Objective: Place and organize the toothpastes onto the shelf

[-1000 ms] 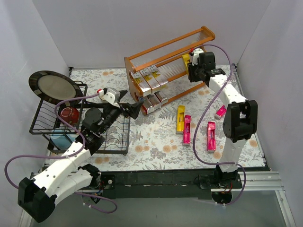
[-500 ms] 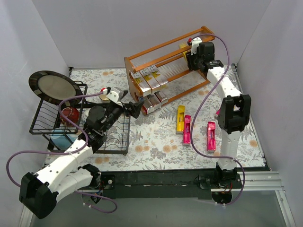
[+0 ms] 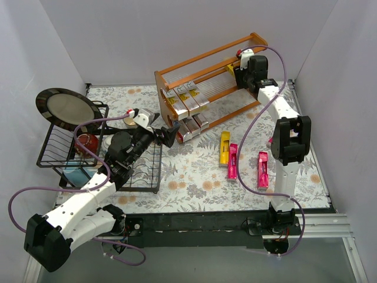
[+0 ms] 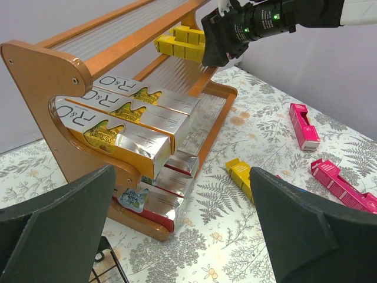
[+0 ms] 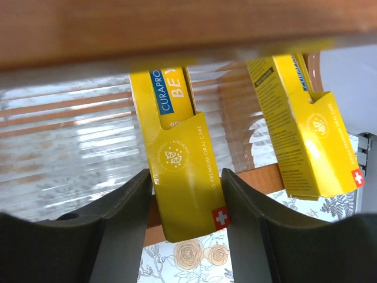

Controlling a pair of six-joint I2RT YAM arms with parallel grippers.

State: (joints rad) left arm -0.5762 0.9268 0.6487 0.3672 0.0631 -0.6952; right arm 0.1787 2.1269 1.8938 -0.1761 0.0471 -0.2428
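The orange-brown shelf stands at the back of the table. My right gripper is at the right end of its middle tier. Its jaws are open, loosely either side of a yellow toothpaste that lies on the slats, right gripper. A second yellow carton lies beside it. Silver toothpastes fill the left end of the middle tier, and more lie on the lowest tier. Loose on the cloth are a yellow carton and magenta ones. My left gripper hovers open and empty, left gripper.
A black wire dish rack sits at the left with a dark plate and a red bowl. Another magenta carton lies partly behind the right arm. White walls close in the back and both sides.
My right gripper carried the yellow toothpaste up and back onto the middle tier, and its jaws have loosened around it. The left arm shifted only slightly.
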